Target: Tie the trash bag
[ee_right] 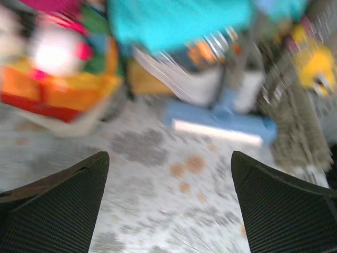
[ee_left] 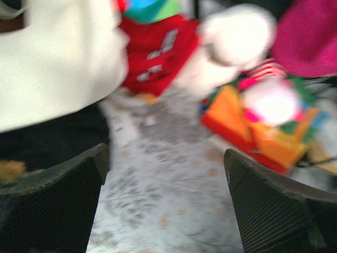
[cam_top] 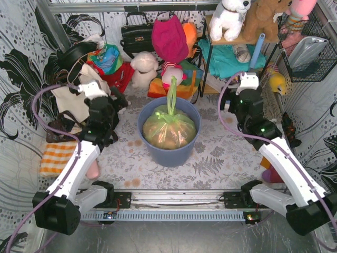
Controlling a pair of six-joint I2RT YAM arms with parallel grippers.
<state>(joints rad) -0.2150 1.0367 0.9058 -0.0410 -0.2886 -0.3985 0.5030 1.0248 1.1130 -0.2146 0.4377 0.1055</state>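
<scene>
- Walls (cam_top: 18,63): white sheeting, black flower-and-dot print, on left and right sides.
- Surface cloth (cam_top: 221,155): pale, grey fern print, scattered tan spots.
- Shelf rack (cam_top: 243,40): black metal frame, wooden board, back right; plush toys (cam_top: 230,16) sit on top.
- Wire basket (cam_top: 308,50): black, hung on right wall.
- Metal rail (cam_top: 174,199): runs along near edge.
- Light: bright, even.
</scene>
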